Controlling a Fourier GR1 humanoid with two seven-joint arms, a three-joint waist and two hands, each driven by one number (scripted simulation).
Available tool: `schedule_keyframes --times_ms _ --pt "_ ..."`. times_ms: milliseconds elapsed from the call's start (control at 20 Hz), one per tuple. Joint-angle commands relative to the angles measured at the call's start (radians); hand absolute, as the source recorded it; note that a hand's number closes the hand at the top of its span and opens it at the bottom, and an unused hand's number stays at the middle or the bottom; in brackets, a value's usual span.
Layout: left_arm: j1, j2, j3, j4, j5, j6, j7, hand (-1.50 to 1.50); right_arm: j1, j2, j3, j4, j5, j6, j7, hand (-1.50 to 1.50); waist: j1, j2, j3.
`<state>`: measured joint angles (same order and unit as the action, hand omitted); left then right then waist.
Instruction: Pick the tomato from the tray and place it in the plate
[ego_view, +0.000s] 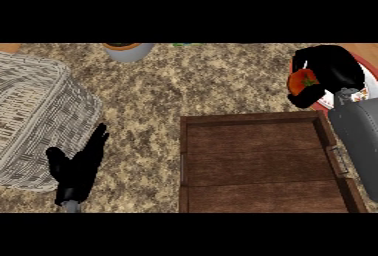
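A red tomato (301, 81) with a green stem sits inside my right hand (328, 70), whose fingers and thumb curl round it. That hand hovers over the red-rimmed white plate (367, 75) at the right edge, which it mostly hides. The dark wooden tray (258, 165) lies below it on the counter with nothing in it. My left hand (77, 167) rests open at the lower left, fingers pointing up, beside the wicker basket.
A large white wicker basket (37, 120) fills the left side. A grey pot (129, 50) stands at the top edge, with something green (181, 44) beside it. My grey right forearm (358, 140) is just right of the tray's right side and handle.
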<state>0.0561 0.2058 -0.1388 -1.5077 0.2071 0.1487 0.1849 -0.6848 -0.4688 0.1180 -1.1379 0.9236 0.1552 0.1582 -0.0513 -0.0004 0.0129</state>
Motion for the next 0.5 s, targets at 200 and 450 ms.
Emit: schedule_keyframes --times_ms 200,450 --pt "-0.009 -0.004 -0.023 -0.004 -0.005 -0.015 0.008 0.0 -0.111 0.108 -0.264 0.031 0.122 -0.413 0.556 1.5 0.064 0.023 -0.011" --pt "-0.026 -0.016 -0.041 0.012 -0.014 -0.02 0.01 0.0 -0.123 0.179 -0.335 0.062 0.312 -0.724 0.843 1.5 0.097 0.035 -0.013"
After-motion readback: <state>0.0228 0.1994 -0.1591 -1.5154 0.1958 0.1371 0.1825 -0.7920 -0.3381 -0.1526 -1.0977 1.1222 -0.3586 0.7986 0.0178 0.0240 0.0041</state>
